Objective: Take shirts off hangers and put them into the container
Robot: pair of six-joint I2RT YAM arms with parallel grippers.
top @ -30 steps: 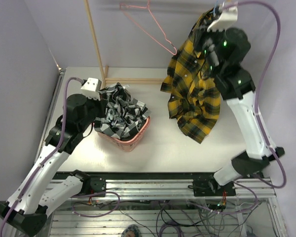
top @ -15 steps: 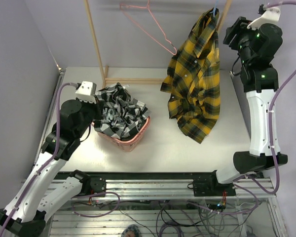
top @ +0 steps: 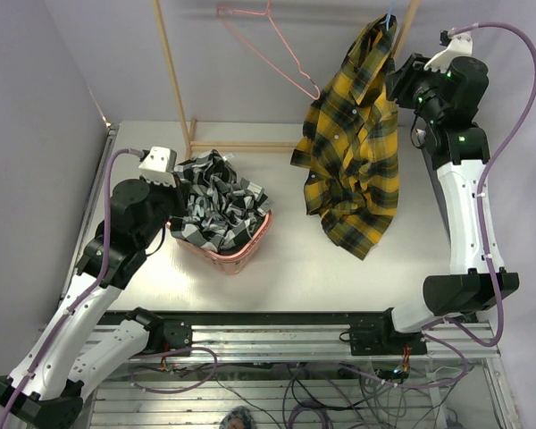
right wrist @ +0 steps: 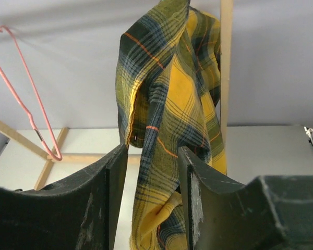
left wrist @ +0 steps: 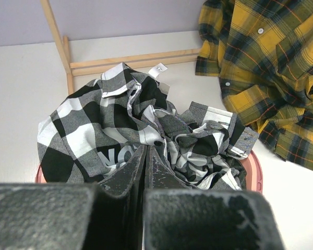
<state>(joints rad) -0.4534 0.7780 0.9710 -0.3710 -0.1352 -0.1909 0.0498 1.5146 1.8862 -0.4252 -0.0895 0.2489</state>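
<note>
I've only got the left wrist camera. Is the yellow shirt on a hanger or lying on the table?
Observer: On a hanger. The yellow shirt hangs by its collar from a blue hook at the top of the rack.
Operator: Where are the right fingers?
Observer: Raised beside the collar. The right fingers are open and face the cloth, gripping nothing.
Operator: And the pink hanger?
Observer: The pink hanger is bare, left of the shirt.
</note>
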